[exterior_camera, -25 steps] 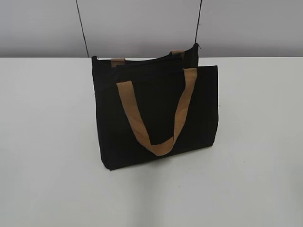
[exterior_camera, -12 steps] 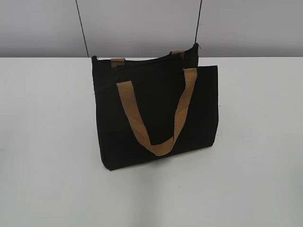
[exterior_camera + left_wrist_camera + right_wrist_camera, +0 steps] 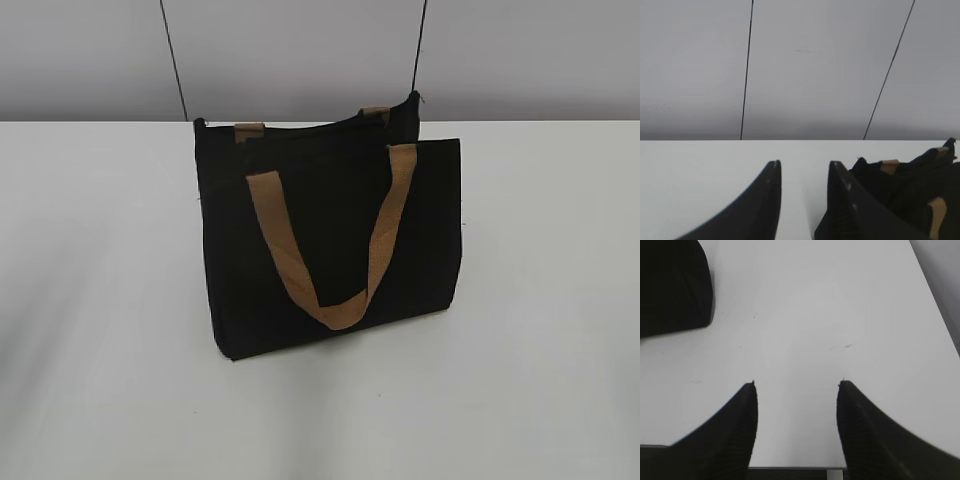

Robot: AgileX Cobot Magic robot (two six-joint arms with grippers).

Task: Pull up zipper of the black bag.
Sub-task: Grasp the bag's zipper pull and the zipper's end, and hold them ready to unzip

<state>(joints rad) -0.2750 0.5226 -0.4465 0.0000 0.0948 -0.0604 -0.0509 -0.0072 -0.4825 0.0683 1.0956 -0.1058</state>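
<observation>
The left gripper [image 3: 802,167] is holding its two dark fingers apart with a clear gap between them and nothing inside, hovering over the white table [image 3: 700,170]. Just beside its right finger [image 3: 850,205], the black bag [image 3: 905,190] is showing at the lower right of the left wrist view, with tan strap ends peeking along its top edge.

The right gripper [image 3: 796,385] is also spreading its fingers wide, gripping nothing, with bare tabletop lying between and beyond them. A corner of the bag is sitting at the upper left of the right wrist view, well apart from the fingertips.

In the exterior view neither gripper is appearing. The bag [image 3: 330,240] is standing upright near the middle of the table, slightly turned, with one tan strap handle [image 3: 330,250] hanging down in a loop over its front panel and the ends of the second handle [image 3: 249,131] poking up at the rear edge. The zipper along the top edge is too dark and small to make out, so its pull tab's position cannot be told. A grey panelled wall [image 3: 300,50] is rising behind the table.
</observation>
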